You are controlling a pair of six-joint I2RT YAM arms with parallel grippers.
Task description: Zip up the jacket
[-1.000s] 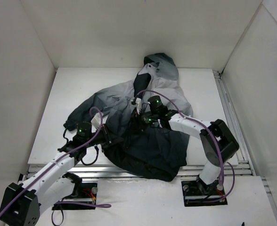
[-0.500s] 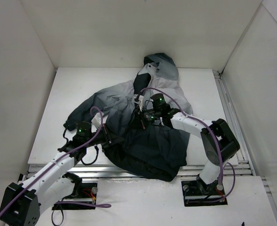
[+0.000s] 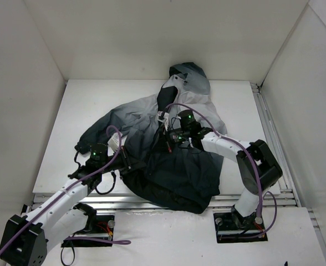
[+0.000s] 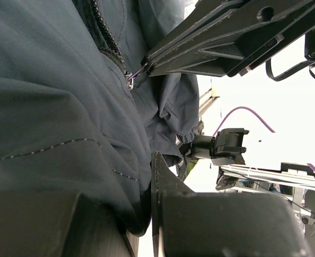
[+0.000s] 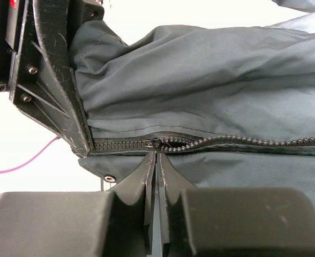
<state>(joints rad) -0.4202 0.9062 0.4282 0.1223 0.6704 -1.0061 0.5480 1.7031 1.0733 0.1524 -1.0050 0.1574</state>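
jacket [image 3: 174, 166] lay heaped on the desk [image 3: 85, 105]. right pincer [image 5: 156, 158] was clenched on the zipper pull [image 4: 133, 75] at the slider [image 5: 155, 142]; left pincer [image 4: 144, 209] grasped the jacket hem beside the slider. best drawn straight along the teeth [image 5: 243, 141], hem held taut.
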